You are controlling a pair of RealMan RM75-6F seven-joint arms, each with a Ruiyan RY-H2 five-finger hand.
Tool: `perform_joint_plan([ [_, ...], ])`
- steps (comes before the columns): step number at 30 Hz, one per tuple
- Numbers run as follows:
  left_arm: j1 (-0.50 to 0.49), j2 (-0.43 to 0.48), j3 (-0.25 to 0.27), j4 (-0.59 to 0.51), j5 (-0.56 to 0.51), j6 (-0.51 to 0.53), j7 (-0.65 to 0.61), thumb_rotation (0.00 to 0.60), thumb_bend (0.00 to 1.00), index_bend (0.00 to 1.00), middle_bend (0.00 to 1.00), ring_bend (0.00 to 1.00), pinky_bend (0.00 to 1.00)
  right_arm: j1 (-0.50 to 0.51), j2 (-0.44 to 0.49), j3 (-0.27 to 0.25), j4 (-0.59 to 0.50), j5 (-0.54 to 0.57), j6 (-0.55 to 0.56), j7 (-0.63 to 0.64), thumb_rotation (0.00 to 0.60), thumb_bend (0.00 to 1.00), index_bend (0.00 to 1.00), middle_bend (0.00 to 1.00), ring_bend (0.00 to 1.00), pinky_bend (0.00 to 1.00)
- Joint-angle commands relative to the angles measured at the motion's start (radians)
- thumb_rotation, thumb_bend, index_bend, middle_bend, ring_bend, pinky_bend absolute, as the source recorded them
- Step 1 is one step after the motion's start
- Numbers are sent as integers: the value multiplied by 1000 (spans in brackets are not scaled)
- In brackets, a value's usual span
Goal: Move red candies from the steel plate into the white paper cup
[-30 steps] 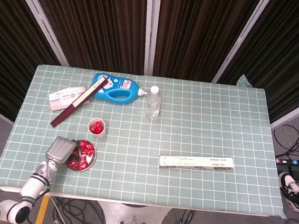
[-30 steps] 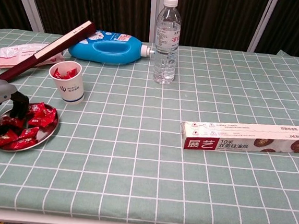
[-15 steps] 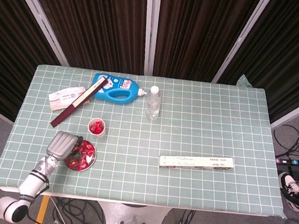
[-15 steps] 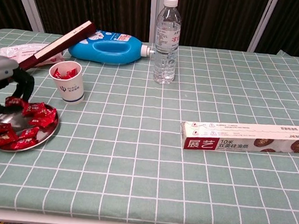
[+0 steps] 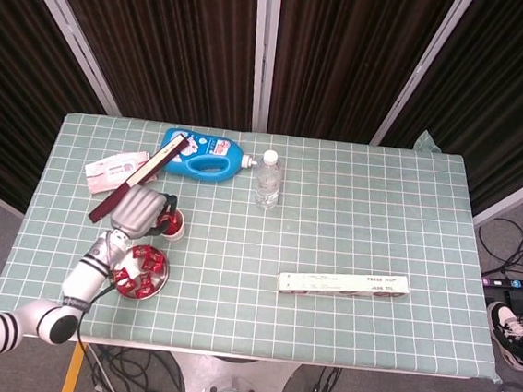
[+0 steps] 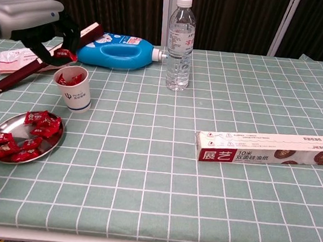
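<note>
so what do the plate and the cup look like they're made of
The plate looks like polished metal, probably steel: silvery, with a shiny reflective rim. The cup looks like matte white paper: thin wall, rolled lip, small printed logo.

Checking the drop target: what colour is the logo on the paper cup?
Blue, on the white paper cup; clearest in the chest view.

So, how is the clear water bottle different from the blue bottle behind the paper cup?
The water bottle stands upright, while the blue bottle lies on its side with its neck pointing toward the water bottle. The water bottle is clear, slim and round; the blue bottle is opaque and wider, with a handle opening. A dark red stick leans across the blue bottle; nothing rests on the water bottle. Both have a white cap end and sit at the far side of the table.
</note>
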Motion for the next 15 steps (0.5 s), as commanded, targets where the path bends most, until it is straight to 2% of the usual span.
perform_joint_plan([
  [1, -25, -21, 2, 29, -34, -32, 29, 600, 401, 563, 640, 948, 1000, 0, 0, 1, 2, 3, -2, 2, 600, 28, 0, 138, 0, 365],
  [6, -33, -30, 27, 41, -61, -34, 81, 600, 307, 461, 550, 939, 1000, 2, 1, 2, 3, 8, -7, 2, 600, 29, 0, 138, 0, 365],
  [11, -13, 4, 45, 4, -85, -10, 107, 600, 274, 415, 486, 923, 1000, 3, 1, 3, 1, 5, -7, 3, 600, 29, 0, 138, 0, 365],
  [15, 53, 58, 68, -66, -39, 99, 72, 600, 226, 398, 477, 921, 1000, 3, 2, 4, 0, 1, -4, 2, 600, 29, 0, 138, 0, 365],
])
